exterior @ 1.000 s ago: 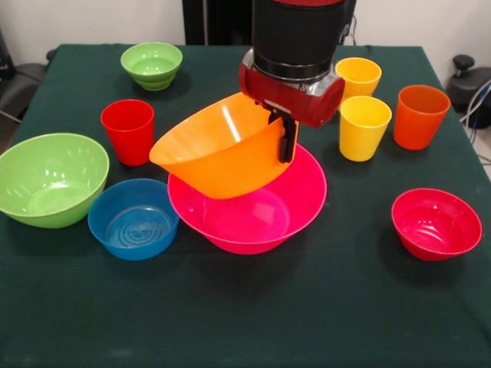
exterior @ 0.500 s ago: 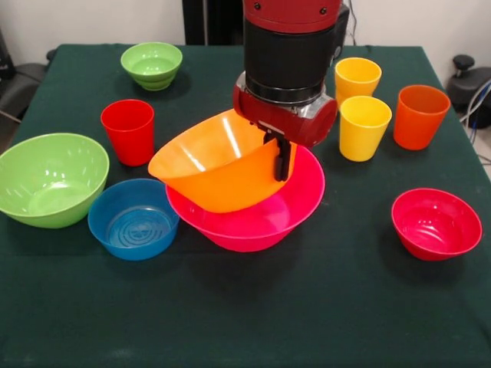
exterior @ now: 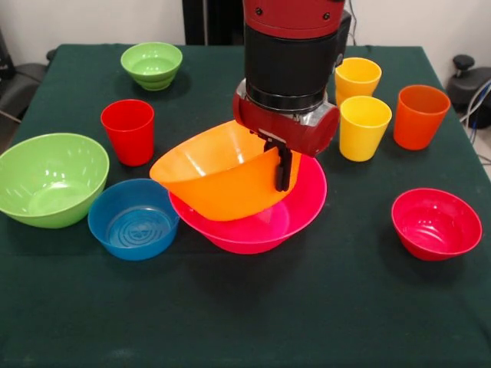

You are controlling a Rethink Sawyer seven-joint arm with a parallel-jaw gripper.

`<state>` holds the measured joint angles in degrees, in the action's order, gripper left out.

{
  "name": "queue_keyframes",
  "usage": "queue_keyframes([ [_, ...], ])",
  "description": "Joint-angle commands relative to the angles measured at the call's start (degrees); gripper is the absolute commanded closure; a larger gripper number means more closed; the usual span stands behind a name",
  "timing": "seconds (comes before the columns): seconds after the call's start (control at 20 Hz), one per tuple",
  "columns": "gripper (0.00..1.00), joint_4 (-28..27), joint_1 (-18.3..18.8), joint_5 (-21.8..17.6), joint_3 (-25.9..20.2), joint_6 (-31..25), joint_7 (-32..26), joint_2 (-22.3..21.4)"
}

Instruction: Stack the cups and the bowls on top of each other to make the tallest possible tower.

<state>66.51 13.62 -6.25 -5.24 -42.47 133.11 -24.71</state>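
My gripper (exterior: 281,170) is shut on the right rim of the large orange bowl (exterior: 219,180), which hangs tilted with its bottom inside the large pink bowl (exterior: 303,201). A red cup (exterior: 128,131) stands to the left. Two yellow cups (exterior: 358,78) (exterior: 364,126) and an orange cup (exterior: 420,116) stand at the right. A medium-large green bowl (exterior: 50,179) and a small blue bowl (exterior: 133,218) sit at the left. A small green bowl (exterior: 152,64) is at the far left, a small red bowl (exterior: 436,223) at the near right.
The dark green tablecloth (exterior: 253,314) covers the table. A dark chair part (exterior: 15,84) shows beyond the left edge, and black equipment (exterior: 469,80) beyond the right edge.
My gripper has lowered the orange bowl from above the pink bowl down into it, and the bowl's tilt has lessened.
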Motion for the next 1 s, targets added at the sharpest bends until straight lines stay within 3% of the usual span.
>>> queue_keyframes([
  [0.05, 1.00, -2.17, 0.19, -4.12, -5.67, -5.68, -12.62, 0.78],
  [0.8, 1.00, -2.01, 0.76, -4.85, -7.33, -6.06, -13.64, 0.99],
  [0.85, 0.00, -1.93, 0.91, -5.04, -7.61, -6.04, -13.72, 0.96],
  [1.0, 0.00, -1.76, 1.05, -5.04, -7.86, -5.66, -13.78, 1.02],
])
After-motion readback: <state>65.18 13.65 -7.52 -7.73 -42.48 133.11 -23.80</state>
